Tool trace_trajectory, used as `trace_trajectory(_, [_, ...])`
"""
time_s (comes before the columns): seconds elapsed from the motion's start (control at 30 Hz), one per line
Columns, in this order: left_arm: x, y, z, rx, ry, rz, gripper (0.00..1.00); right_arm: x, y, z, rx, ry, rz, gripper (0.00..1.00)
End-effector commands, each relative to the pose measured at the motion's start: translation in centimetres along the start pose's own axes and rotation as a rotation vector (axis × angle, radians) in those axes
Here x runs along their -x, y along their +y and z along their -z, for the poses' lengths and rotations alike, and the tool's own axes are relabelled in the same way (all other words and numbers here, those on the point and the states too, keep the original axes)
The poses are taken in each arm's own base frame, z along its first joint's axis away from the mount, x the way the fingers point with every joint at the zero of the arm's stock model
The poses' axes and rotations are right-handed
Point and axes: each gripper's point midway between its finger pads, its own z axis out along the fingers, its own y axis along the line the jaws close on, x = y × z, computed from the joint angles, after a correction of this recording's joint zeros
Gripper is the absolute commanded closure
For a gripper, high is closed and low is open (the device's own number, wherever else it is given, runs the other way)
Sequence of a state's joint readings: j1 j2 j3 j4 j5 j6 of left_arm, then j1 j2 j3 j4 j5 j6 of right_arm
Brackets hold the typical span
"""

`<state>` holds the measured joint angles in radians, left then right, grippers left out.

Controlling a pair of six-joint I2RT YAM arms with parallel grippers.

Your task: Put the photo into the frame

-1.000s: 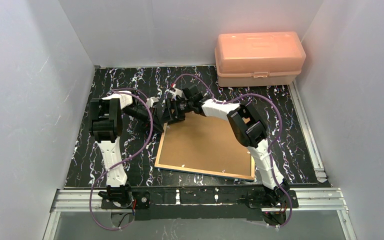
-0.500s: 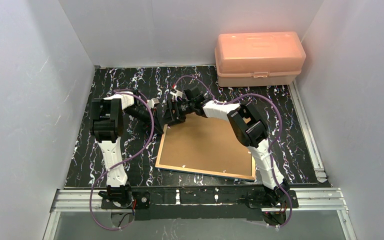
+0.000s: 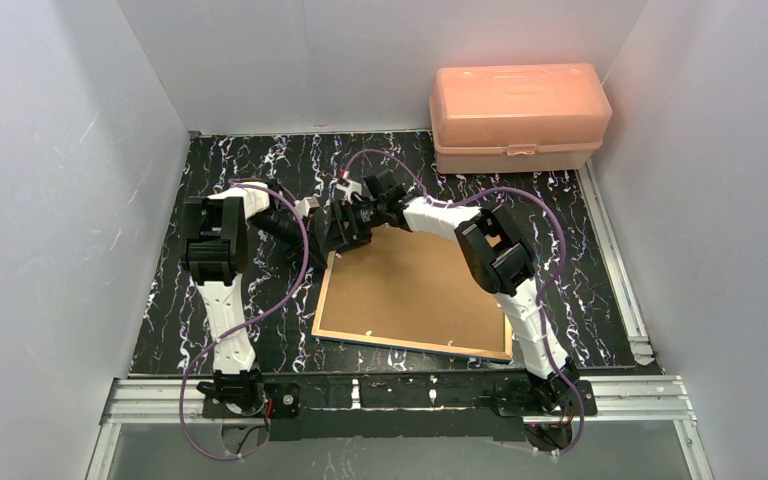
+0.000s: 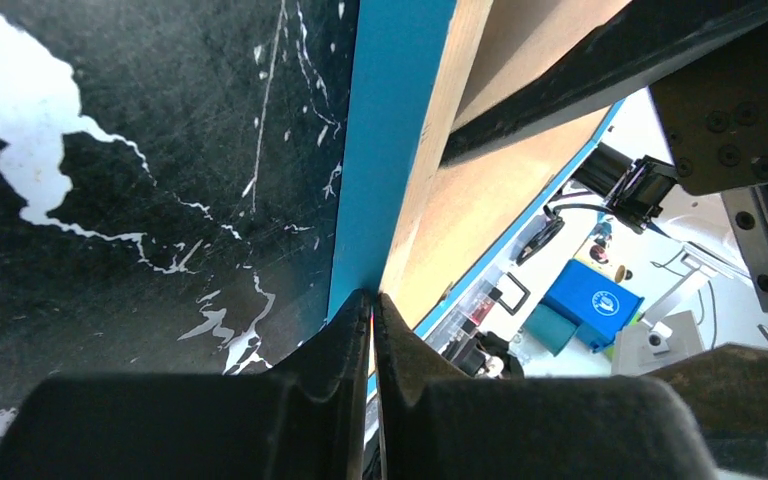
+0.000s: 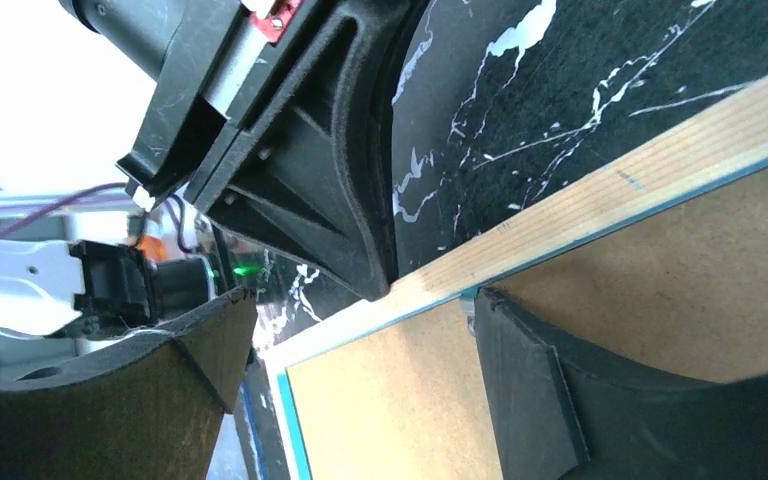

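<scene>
The frame (image 3: 410, 346) lies face down on the black marbled table, its brown backing board (image 3: 415, 285) facing up. The photo is hidden. Both grippers meet at the frame's far left corner. My left gripper (image 3: 324, 265) is shut; in the left wrist view its tips (image 4: 371, 300) press together right against the frame's blue border (image 4: 390, 120) and wooden edge (image 4: 450, 130), and nothing clear shows between them. My right gripper (image 5: 360, 300) is open over that corner. One of its fingers (image 5: 530, 370) rests on the backing board (image 5: 380, 400) beside the wooden edge (image 5: 610, 190); the other hangs off the frame.
A pink plastic box (image 3: 516, 117) stands at the back right. White walls close in the table on three sides. A metal rail (image 3: 615, 260) runs along the table's right edge. The left gripper's fingers (image 5: 330, 190) fill the upper part of the right wrist view.
My left gripper's jaws have closed at the frame's far left corner. The frame has slid very slightly to the right. The right gripper stays open in place.
</scene>
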<state>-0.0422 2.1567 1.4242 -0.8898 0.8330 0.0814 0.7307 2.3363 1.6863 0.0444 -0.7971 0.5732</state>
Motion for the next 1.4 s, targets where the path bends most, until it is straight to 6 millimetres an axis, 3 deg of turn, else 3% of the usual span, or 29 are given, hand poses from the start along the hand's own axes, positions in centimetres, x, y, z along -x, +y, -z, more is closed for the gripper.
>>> trace_trajectory(0.0, [0.4, 0.4, 0.0, 0.048, 0.008, -0.048, 0.95, 0.9, 0.3, 2.5, -0.228, 0.047, 0.179, 0.09])
trace_trajectory(0.1, [1.1, -1.4, 1.9, 0.008, -0.029, -0.086, 0.86, 1.3, 1.0, 6.1, -0.392, 0.025, 0.318, 0.05])
trace_trajectory(0.17, [1.3, -2.7, 3.5, -0.001, -0.058, -0.126, 0.78, -0.3, 2.0, 8.1, -0.481, 0.033, 0.41, 0.05])
trace_trajectory(0.33, [1.8, -5.2, 7.4, 0.025, -0.132, -0.232, 0.68, -9.6, 3.5, 11.0, -0.651, 0.172, 0.536, 0.11])
trace_trajectory(0.4, [2.1, -5.4, 9.8, 0.044, -0.191, -0.248, 0.58, -12.7, 4.4, 11.8, -0.678, 0.206, 0.58, 0.15])
trace_trajectory(0.47, [2.0, -5.9, 11.6, 0.062, -0.241, -0.274, 0.35, -14.9, 4.3, 12.4, -0.716, 0.23, 0.602, 0.18])
trace_trajectory(0.57, [1.5, -6.7, 13.6, 0.086, -0.3, -0.327, 0.3, -17.5, 4.4, 12.5, -0.729, 0.26, 0.629, 0.2])
trace_trajectory(0.77, [0.5, -7.1, 16.6, 0.144, -0.387, -0.362, 0.26, -20.7, 4.3, 11.2, -0.712, 0.305, 0.691, 0.26])
trace_trajectory(0.8, [0.3, -7.3, 17.1, 0.141, -0.401, -0.361, 0.19, -21.0, 4.3, 10.8, -0.707, 0.311, 0.701, 0.27])
trace_trajectory(0.83, [0.1, -7.5, 17.5, 0.14, -0.42, -0.361, 0.05, -21.5, 4.2, 10.5, -0.704, 0.323, 0.708, 0.27])
trace_trajectory(0.87, [-0.1, -7.6, 17.9, 0.14, -0.435, -0.364, 0.02, -21.9, 4.2, 10.3, -0.7, 0.332, 0.711, 0.27])
trace_trajectory(1.0, [-0.8, -7.6, 19.0, 0.183, -0.472, -0.402, 0.02, -23.0, 3.6, 9.7, -0.703, 0.357, 0.727, 0.3])
trace_trajectory(1.17, [-1.2, -7.3, 19.8, 0.254, -0.49, -0.442, 0.02, -23.6, 2.7, 9.6, -0.723, 0.366, 0.731, 0.45])
trace_trajectory(1.37, [-0.6, -7.9, 22.3, 0.355, -0.592, -0.492, 0.02, -23.9, 2.0, 9.4, -0.744, 0.377, 0.74, 0.51])
